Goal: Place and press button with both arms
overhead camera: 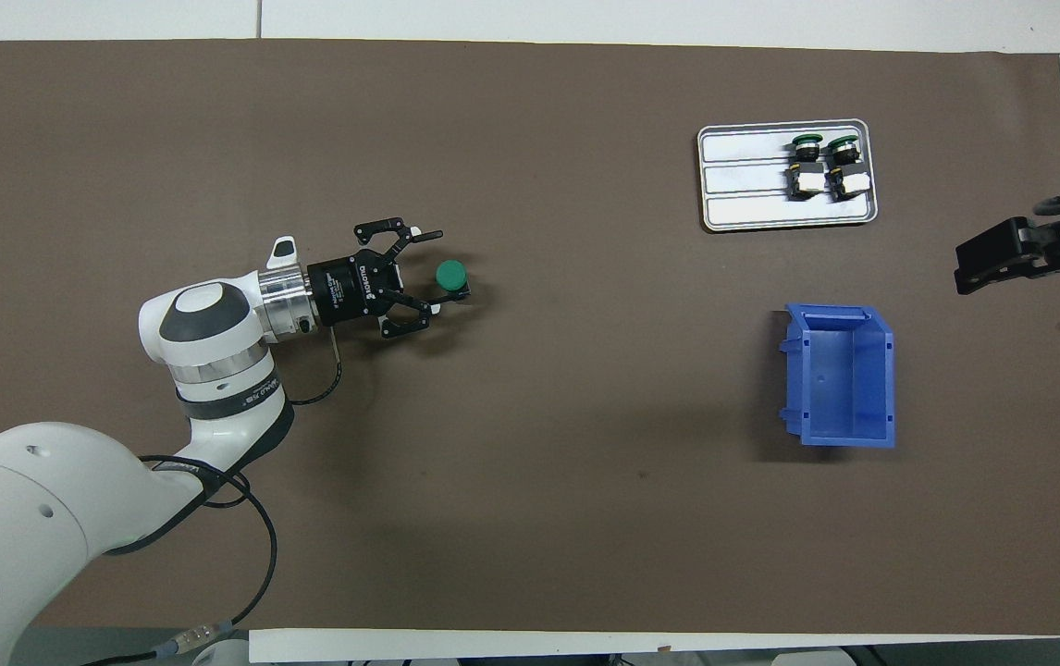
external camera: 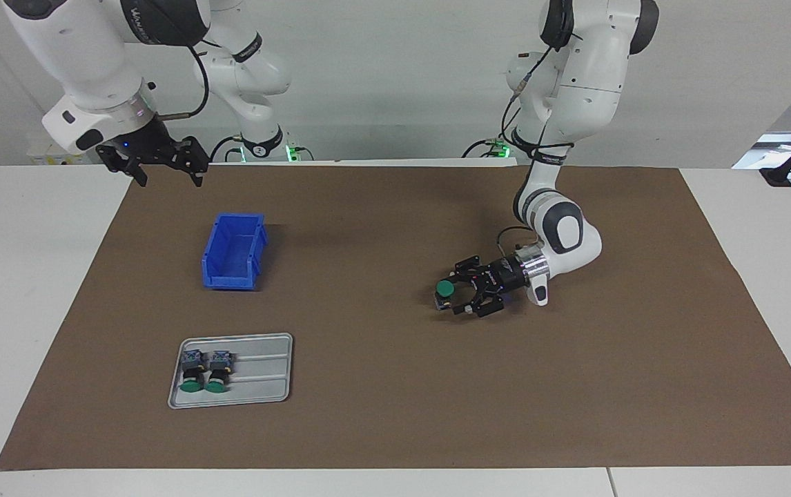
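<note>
A brown paper mat (external camera: pixel 395 386) covers the white surface (external camera: pixel 16 290) before a pale wall. Toward the right arm's end sit an empty blue plastic bin (external camera: pixel 232 251) and, farther from the robots, a grey metal tray (external camera: pixel 257 378) holding two green-capped push-button switches (external camera: pixel 203 371) lying side by side. The left hand (external camera: pixel 452 298) lies low and level over the mat, fingers spread wide around the upright green-capped button (external camera: pixel 444 293) standing on the mat. The right hand (external camera: pixel 169 168) waits raised above the mat's edge, fingers parted.
</note>
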### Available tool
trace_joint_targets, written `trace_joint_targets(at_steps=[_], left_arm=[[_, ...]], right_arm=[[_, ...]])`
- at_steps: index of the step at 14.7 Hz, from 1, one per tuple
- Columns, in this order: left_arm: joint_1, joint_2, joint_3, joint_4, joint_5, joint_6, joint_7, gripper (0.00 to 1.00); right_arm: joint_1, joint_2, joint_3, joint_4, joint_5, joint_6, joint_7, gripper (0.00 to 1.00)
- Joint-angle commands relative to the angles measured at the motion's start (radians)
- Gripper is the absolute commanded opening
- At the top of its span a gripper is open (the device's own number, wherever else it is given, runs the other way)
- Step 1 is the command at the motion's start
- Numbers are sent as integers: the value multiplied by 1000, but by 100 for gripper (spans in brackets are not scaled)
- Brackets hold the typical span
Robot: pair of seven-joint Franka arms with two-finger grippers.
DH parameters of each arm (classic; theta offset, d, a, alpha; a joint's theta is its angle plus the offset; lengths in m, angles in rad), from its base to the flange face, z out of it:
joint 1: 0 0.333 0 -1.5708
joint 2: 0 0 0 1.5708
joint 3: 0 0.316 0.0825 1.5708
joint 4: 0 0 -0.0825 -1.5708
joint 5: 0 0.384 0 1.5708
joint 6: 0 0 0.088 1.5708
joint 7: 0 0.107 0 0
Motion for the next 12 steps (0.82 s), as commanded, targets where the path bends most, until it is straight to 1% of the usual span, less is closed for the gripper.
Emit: trace_joint_targets(at_steps=[1,4,7,8,10,12], left_arm=[[-30,-68,7,-44,-6,46,-20,86],[-31,-96,7,-50,46,69,-32,88],[-25,-134,7,-45,177,72,-112,88],[-28,-142,7,-41,201,92,-136,88],[-41,-178,7,-41,256,176,-153,88],[-45,-208,7,-45,310,189,-155,89]], right_arm=[[-9,-22,7,-24,0,-1,-18,99],[-9,-22,7,-24,0,-1,-18,99],[-9,-22,5,-24,0,-1,-18,99],[-9,-22,5,-24,0,-1,-18,99],[-9,-22,5,-24,0,-1,-18,99],[-9,-22,5,-26,0,-1,-18,99]])
